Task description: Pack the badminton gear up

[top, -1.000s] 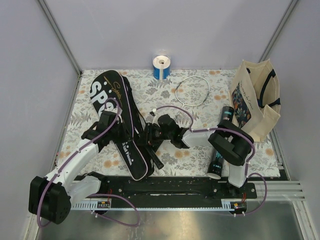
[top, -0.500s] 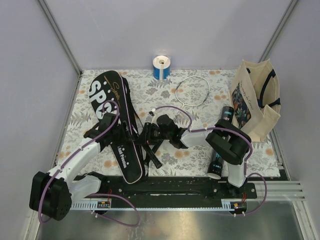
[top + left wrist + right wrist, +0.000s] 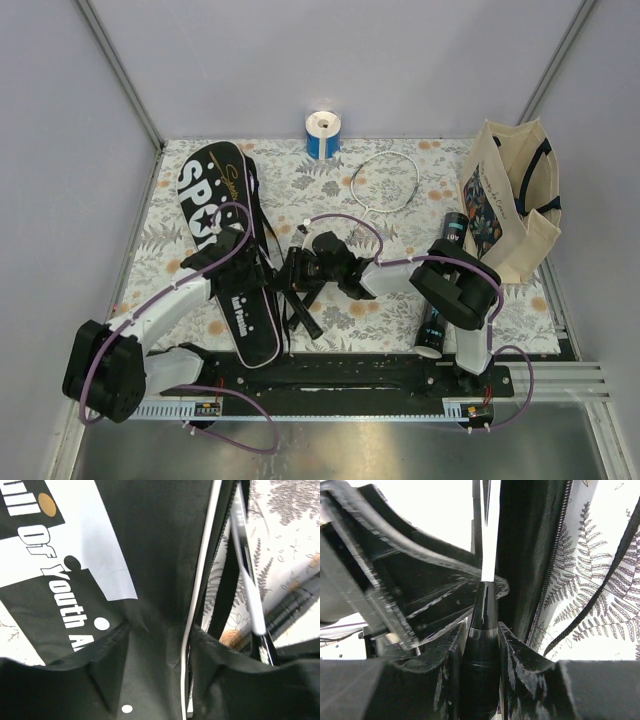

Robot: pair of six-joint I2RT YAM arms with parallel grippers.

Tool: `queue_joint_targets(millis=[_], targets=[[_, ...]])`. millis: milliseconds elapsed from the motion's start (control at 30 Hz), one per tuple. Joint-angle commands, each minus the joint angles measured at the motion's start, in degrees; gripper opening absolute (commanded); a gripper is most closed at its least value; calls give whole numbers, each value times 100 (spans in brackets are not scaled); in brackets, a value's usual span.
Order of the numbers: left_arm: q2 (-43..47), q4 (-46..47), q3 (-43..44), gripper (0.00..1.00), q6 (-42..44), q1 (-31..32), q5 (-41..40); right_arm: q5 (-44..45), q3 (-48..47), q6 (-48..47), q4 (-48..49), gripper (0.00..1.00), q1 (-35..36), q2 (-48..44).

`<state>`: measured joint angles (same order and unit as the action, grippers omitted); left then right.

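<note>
Swinging left since a second ago, the cover's (image 3: pixel 215 200) near end now lies closer to the left arm's base. Up close, the left gripper (image 3: pixel 160 632), still open, is closing on the cover's black fabric beside its white piping. Just beside it, the right gripper (image 3: pixel 482 630) clamps the racket (image 3: pixel 482 652) by its black handle, white shaft running ahead along the cover's zip edge. On the flowered mat (image 3: pixel 330 190), the black tube (image 3: pixel 445 275) lies well apart to the right.
</note>
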<state>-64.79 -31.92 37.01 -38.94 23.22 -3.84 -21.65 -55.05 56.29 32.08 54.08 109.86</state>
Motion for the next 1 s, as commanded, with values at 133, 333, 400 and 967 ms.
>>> queue_joint_targets(millis=[133, 333, 400, 967], targets=[[-368, -85, 297, 10, 97, 112, -249, 152, -6, -75, 871, 0, 76, -88], [396, -306, 324, 0, 299, 112, 574, 240, -234, -145, 827, 0, 76, 43], [634, -341, 289, 0, 282, 104, 883, 293, -322, -145, 905, 0, 67, 140], [1733, -149, -150, 0, -456, 104, 2036, 1628, -1500, -22, 326, 0, 260, 1002]])
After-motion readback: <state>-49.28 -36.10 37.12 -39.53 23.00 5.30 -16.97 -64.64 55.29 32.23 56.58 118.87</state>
